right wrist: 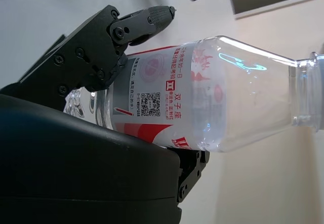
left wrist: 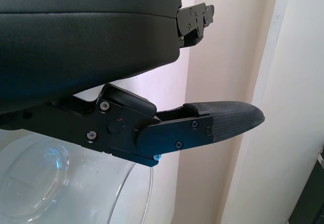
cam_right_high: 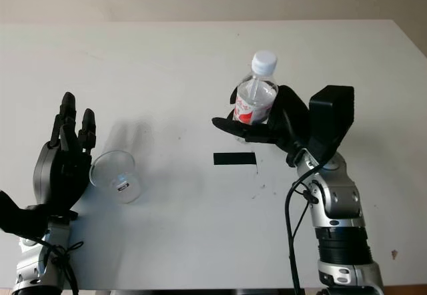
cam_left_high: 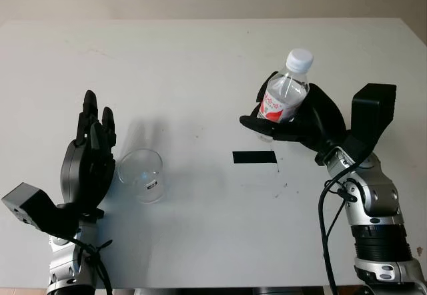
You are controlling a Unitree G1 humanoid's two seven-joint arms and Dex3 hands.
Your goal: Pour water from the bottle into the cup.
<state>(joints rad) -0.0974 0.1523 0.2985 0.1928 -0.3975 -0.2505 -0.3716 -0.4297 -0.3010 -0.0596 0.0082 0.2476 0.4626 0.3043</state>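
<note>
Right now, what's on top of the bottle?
A white cap sits on the bottle, held by the right hand. The bottle's base is covered by the fingers.

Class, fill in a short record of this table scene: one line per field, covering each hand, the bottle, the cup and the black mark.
right hand: shut on bottle, above the table
bottle: upright, white cap on, red label
left hand: open, beside cup
cup: clear, on table, looks empty
black mark: between cup and bottle
</note>
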